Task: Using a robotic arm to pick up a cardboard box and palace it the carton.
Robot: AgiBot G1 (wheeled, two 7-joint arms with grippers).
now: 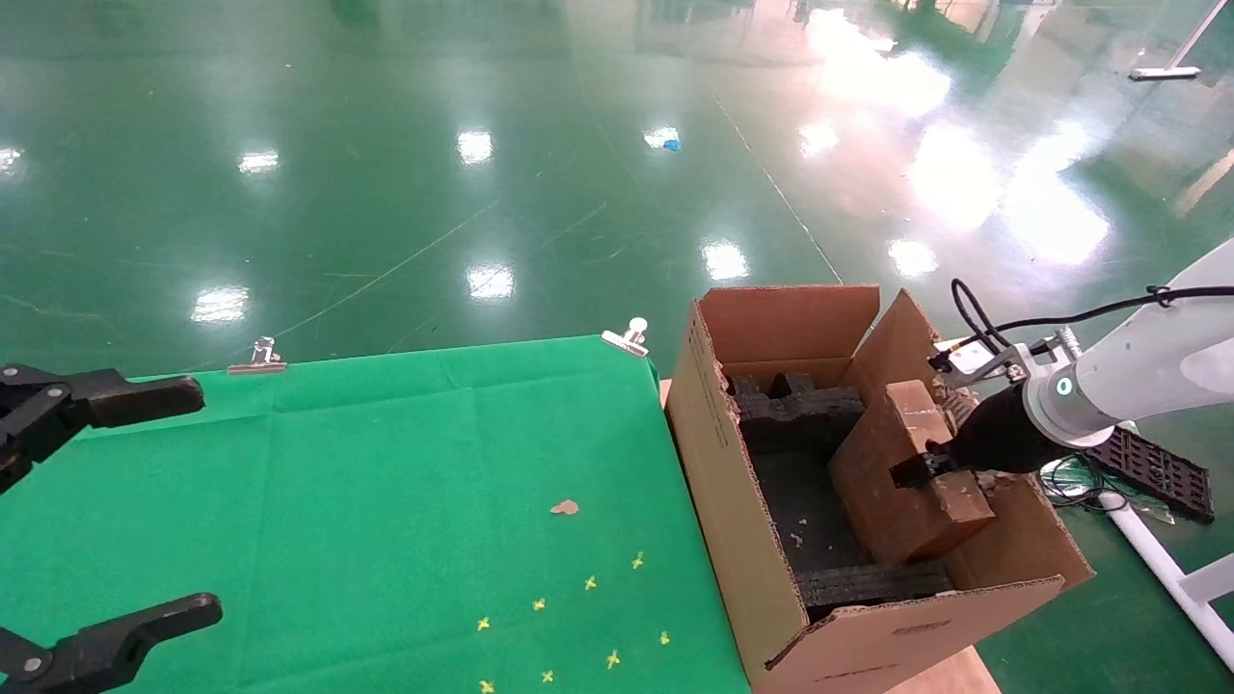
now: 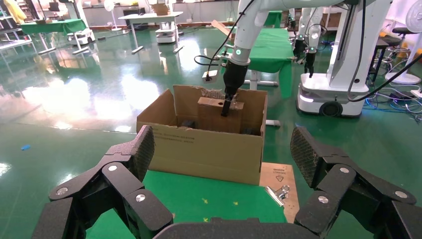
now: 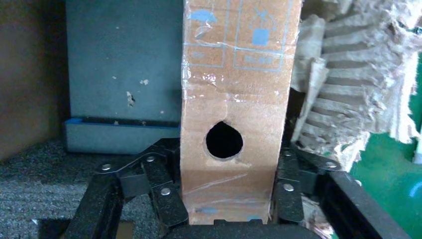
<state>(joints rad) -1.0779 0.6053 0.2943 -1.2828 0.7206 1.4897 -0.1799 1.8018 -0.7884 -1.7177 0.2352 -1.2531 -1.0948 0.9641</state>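
The large brown carton (image 1: 733,501) stands at the right end of the green table, flaps raised, black foam (image 1: 800,414) inside. My right gripper (image 1: 930,469), on the white robotic arm (image 1: 1128,376), is shut on the slim cardboard box (image 1: 892,472) and holds it tilted inside the carton. In the right wrist view the box (image 3: 234,99) with its round hole sits between my fingers (image 3: 164,194). The left wrist view shows the carton (image 2: 209,147) and the box (image 2: 219,115) ahead. My left gripper (image 1: 125,501) is open and empty at the table's left edge; in its own wrist view it (image 2: 224,154) is spread wide.
The green cloth (image 1: 386,501) carries yellow cross marks (image 1: 588,583) and a cardboard scrap (image 1: 565,507). Metal clips (image 1: 627,337) hold its far edge. A black grid tray (image 1: 1157,469) lies on the floor right of the carton. Torn carton flap (image 3: 348,89) is beside the box.
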